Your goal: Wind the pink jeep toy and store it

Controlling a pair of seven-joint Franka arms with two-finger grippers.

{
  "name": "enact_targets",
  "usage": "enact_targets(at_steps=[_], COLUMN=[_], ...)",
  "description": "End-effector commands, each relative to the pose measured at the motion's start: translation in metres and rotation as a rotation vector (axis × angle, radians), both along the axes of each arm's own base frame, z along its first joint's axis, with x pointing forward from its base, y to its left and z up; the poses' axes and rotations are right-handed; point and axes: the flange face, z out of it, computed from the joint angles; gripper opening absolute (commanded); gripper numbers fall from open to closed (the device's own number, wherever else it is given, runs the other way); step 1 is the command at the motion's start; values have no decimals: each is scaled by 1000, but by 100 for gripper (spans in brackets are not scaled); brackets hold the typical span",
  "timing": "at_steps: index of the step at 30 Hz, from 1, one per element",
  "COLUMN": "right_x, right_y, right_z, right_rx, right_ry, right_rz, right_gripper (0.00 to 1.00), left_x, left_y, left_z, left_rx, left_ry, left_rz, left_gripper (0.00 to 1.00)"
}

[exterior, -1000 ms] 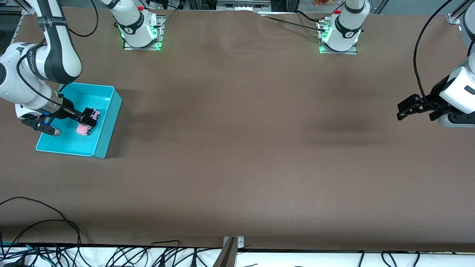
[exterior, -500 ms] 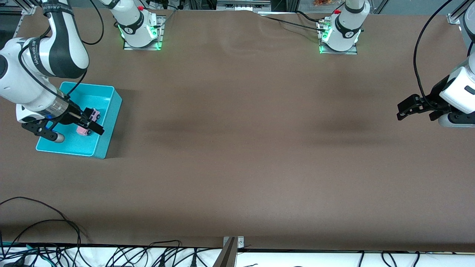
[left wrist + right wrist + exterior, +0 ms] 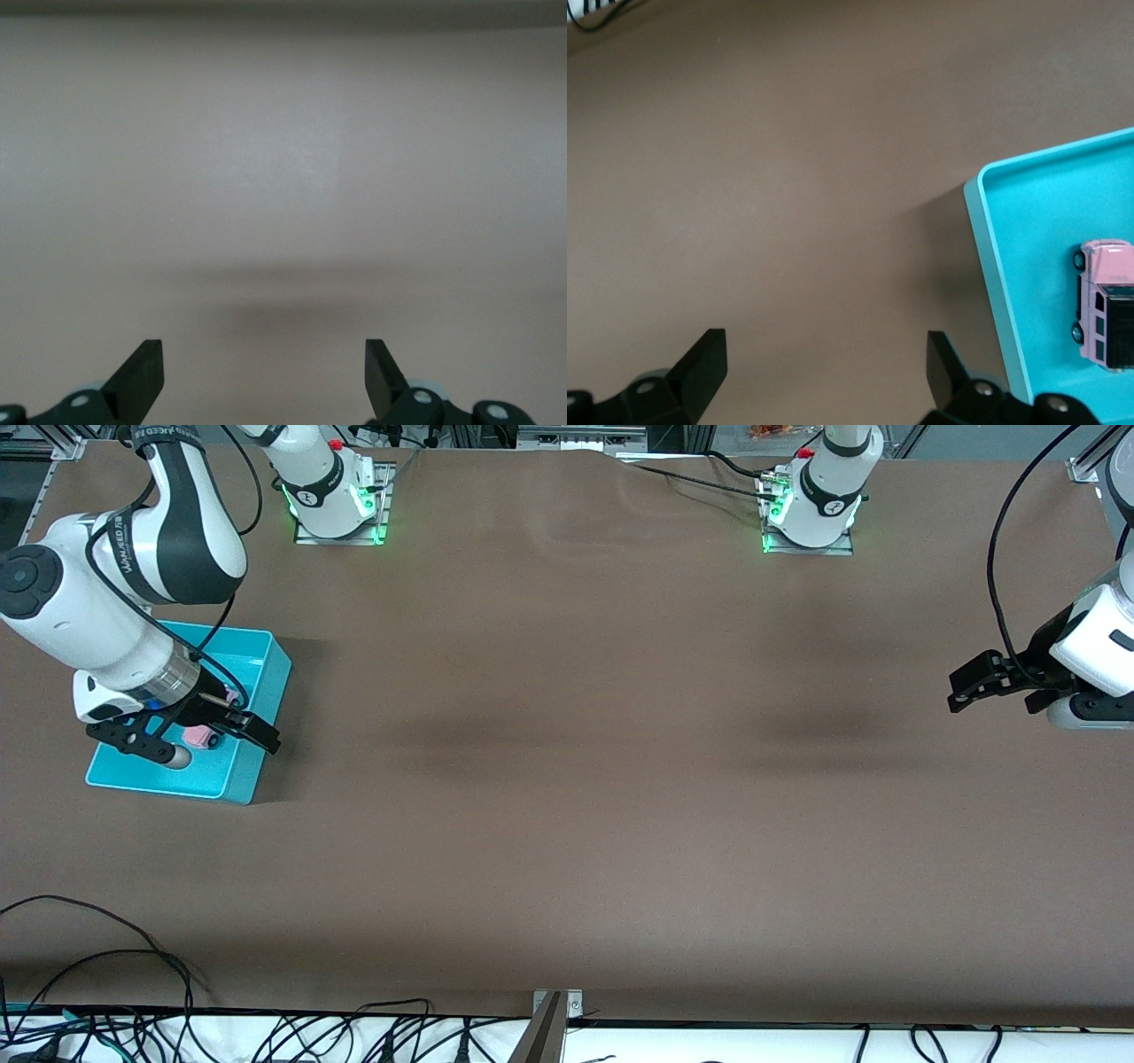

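Inside the turquoise bin (image 3: 252, 766) sits the pink jeep toy (image 3: 1107, 304): stored. Right tool (image 3: 213, 740) spread, empty, over the bin's edge; left tool (image 3: 988, 688) spread, waiting.

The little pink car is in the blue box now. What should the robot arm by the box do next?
Probably lift away and go rest. The pink jeep toy already sits in the turquoise bin, and the right gripper hangs open and empty over the bin's edge. The left gripper waits open over the table's other end.
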Motion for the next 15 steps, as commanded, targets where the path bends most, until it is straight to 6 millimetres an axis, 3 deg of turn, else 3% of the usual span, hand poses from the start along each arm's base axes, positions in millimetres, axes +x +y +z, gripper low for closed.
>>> enact_targets(at_steps=[1, 7, 15], right_x=[8, 8, 0], right_y=[-3, -19, -35], right_z=[30, 80, 144], right_rx=[5, -9, -6], right_ry=[-6, 100, 156], right_rz=[-11, 107, 138], right_gripper=[100, 100, 100], left_x=[-2, -2, -2], left_y=[1, 1, 1], left_z=[0, 0, 0], left_rx=[-10, -9, -10], left_ry=[-5, -3, -5], left_rz=[4, 4, 4], left_gripper=[100, 100, 100])
